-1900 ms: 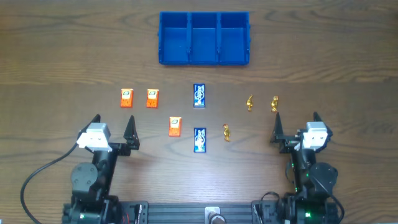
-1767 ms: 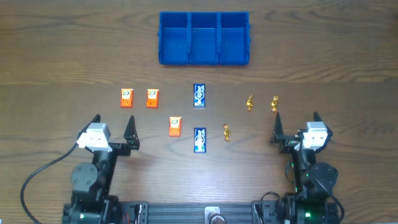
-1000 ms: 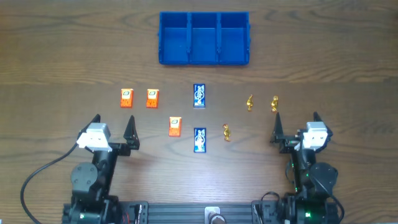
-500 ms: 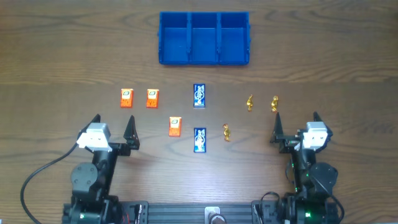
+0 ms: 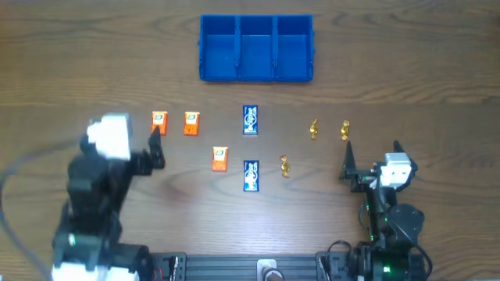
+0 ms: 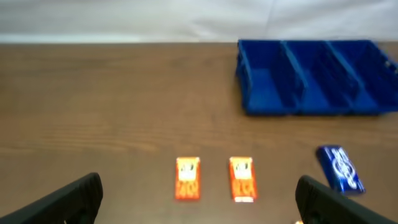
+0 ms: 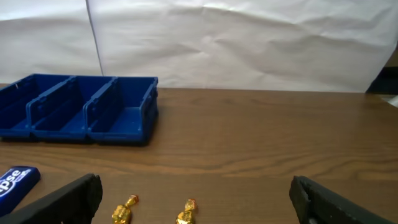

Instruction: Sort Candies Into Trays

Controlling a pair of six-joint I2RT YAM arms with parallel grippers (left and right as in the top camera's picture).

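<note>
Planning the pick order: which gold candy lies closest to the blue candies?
The lone gold candy beside the lower blue candy; the other two sit farther right.

The only text I can read is 'pse'. White lettering on the blue candy wrapper (image 7: 15, 182), off to the side of the right gripper (image 7: 194, 188), is cut off. The orange wrappers (image 6: 188, 178) ahead of the left gripper (image 6: 199, 188) carry small labels, too blurred to make out.
</note>
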